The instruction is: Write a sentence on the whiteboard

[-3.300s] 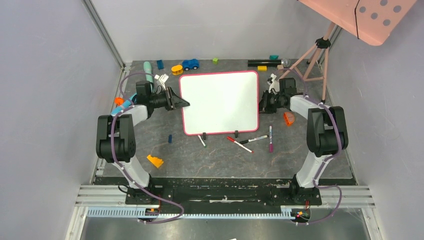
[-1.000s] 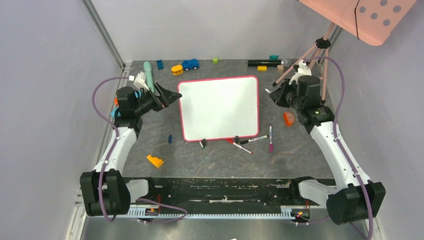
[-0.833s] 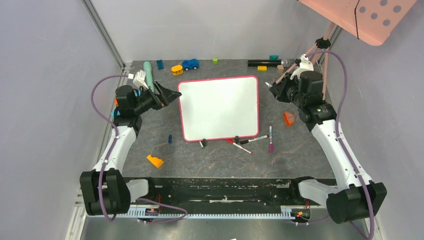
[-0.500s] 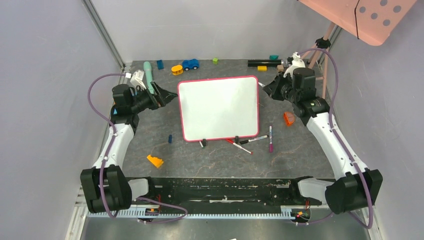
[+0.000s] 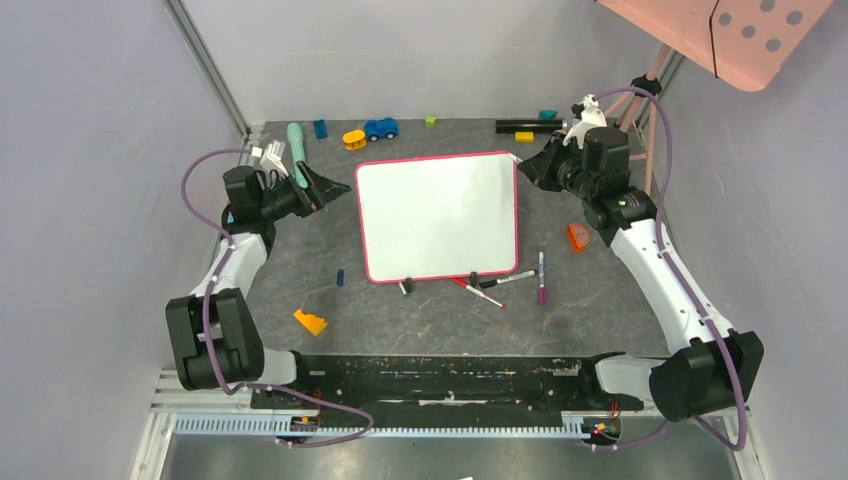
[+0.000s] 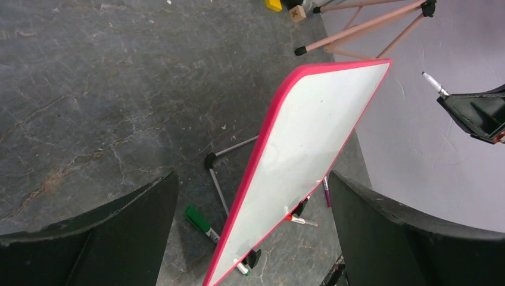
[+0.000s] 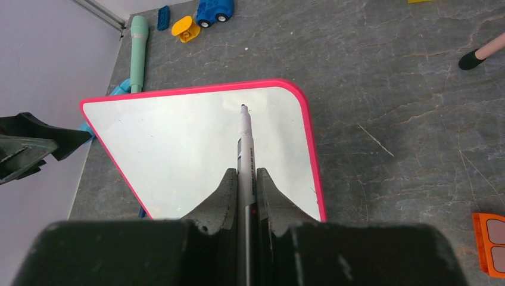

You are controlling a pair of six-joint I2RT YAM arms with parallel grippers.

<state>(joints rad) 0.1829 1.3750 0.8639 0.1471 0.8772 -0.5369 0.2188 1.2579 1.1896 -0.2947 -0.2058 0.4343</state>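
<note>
The whiteboard (image 5: 436,215) stands tilted on two black clip feet, pink-red frame all round. Its white face (image 7: 196,149) is bare; there is no sentence on it. My right gripper (image 5: 532,166) hovers off the board's top right corner, shut on a thin grey marker (image 7: 244,143) whose dark tip points over the upper right of the board. My left gripper (image 5: 335,188) hangs open beside the board's left edge, apart from it. In the left wrist view its wide black fingers (image 6: 107,232) frame the board's edge (image 6: 262,155).
Loose markers (image 5: 541,277) lie by the board's front feet, and a green one (image 6: 199,221) behind it. A pink tripod (image 5: 625,105) stands at the back right, near an orange piece (image 5: 577,236). Toys (image 5: 380,128) line the back; an orange block (image 5: 310,322) lies front left.
My right gripper has moved back and left with the marker, toward the board's top right corner. My left gripper has drawn slightly left, away from the board. The board has stayed put.
</note>
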